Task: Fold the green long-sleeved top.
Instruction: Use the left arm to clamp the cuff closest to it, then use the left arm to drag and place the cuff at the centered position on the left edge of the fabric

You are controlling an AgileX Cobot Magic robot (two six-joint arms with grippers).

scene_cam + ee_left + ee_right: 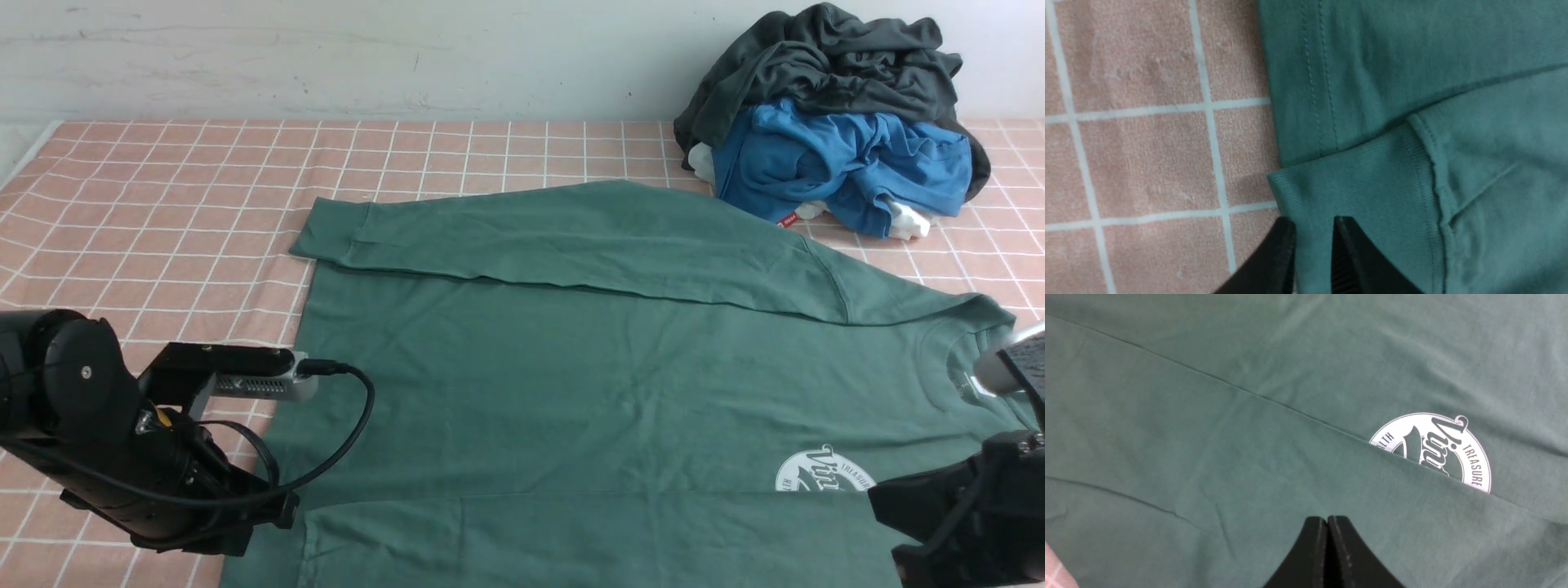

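Note:
The green long-sleeved top (571,367) lies flat on the checked cloth, neck to the right, with its white round logo (820,474) partly covered. The far sleeve (571,237) is folded across the body, and the near sleeve (571,539) lies along the front edge. In the left wrist view my left gripper (1312,220) is slightly open at the edge of the near sleeve's ribbed cuff (1363,183). My right gripper (1327,517) is shut and empty, well above the near sleeve by the logo (1437,449).
A pile of a dark charcoal-grey garment (833,57) on a bright blue one (833,155) sits at the back right, close to the top's shoulder. The pink checked tablecloth (163,188) lies bare to the left and at the back.

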